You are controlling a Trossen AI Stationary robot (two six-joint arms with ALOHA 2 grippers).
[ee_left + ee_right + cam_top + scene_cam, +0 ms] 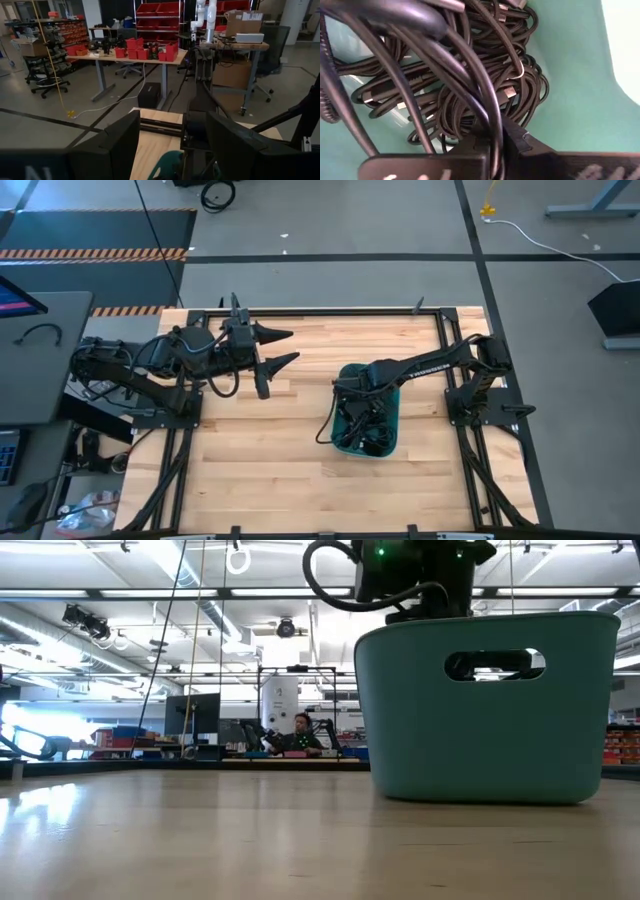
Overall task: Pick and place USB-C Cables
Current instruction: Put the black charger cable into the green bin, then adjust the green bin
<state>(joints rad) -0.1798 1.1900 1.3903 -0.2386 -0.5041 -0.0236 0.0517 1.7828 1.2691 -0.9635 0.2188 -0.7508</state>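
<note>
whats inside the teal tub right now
A tangled pile of black cables, with the right gripper reaching in and shut on one of them. The tub floor under the pile is mostly covered.

grey concrete floor (pixel 380 220), red bins (pixel 155 12) on shelving, white floor cable (pixel 540 235).

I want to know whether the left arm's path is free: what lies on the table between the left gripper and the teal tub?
Nothing: the high view shows bare wood between the open left gripper and the teal tub.
</note>
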